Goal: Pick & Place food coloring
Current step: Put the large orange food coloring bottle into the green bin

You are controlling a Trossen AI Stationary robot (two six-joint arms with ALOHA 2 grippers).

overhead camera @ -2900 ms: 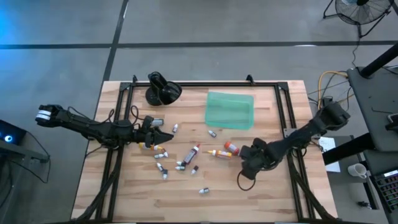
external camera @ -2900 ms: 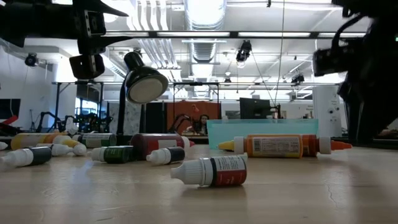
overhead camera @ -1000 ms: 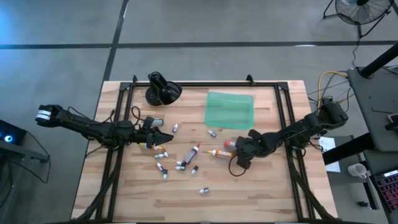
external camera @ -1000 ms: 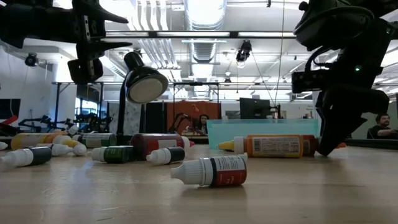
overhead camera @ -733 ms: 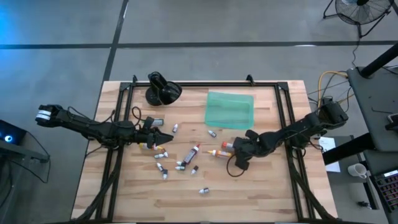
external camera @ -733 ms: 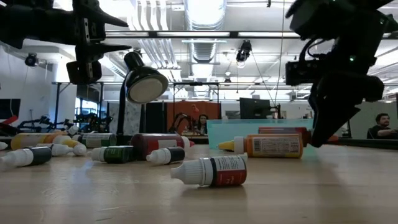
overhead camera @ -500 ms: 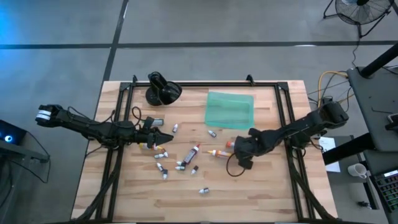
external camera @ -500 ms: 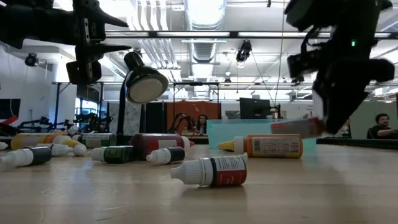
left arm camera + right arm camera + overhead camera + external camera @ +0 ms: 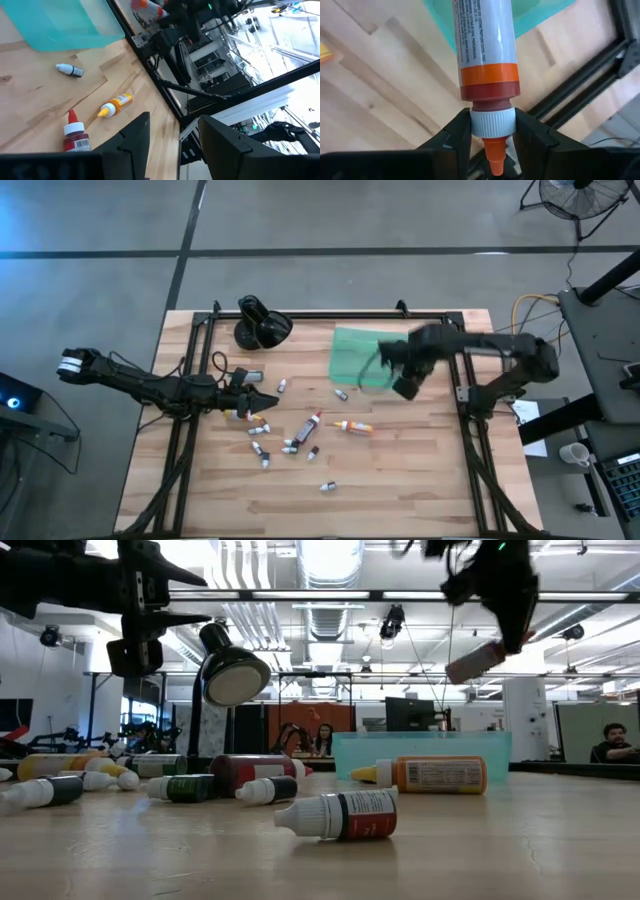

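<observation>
My right gripper point(image 9: 398, 380) is shut on a food coloring bottle point(image 9: 484, 40) with a white label, orange band, red contents and white ribbed cap. It hangs high over the right part of the flat teal tray point(image 9: 365, 358); the low view shows the bottle point(image 9: 473, 661) well above the table. My left gripper point(image 9: 262, 398) is open and empty, hovering by the left cluster of small bottles point(image 9: 258, 425). An orange-yellow bottle point(image 9: 355, 426) and a red bottle point(image 9: 313, 423) lie on their sides mid-table. My right gripper pinches the bottle's white ribbed cap point(image 9: 491, 117) between its two fingers. The orange tip point(image 9: 494, 155) points back toward the wrist and the body sticks out past the fingertips. The bottle is lifted clear and tilted, its body end lower point(image 9: 458, 670).
A glossy black rounded object point(image 9: 260, 323) stands at the far left of the table. Several small bottles lie scattered left of centre, one alone near the front point(image 9: 326, 486) and one just before the tray point(image 9: 341, 393). Black rails point(image 9: 455, 410) run along both sides.
My right gripper, shut on the red bottle that lay beside the orange-yellow one, has risen fast and swung toward the far edge, over the teal tray's right part. The bottle has gone from the table to lifted clear and tilted. The orange-yellow bottle has stayed.
</observation>
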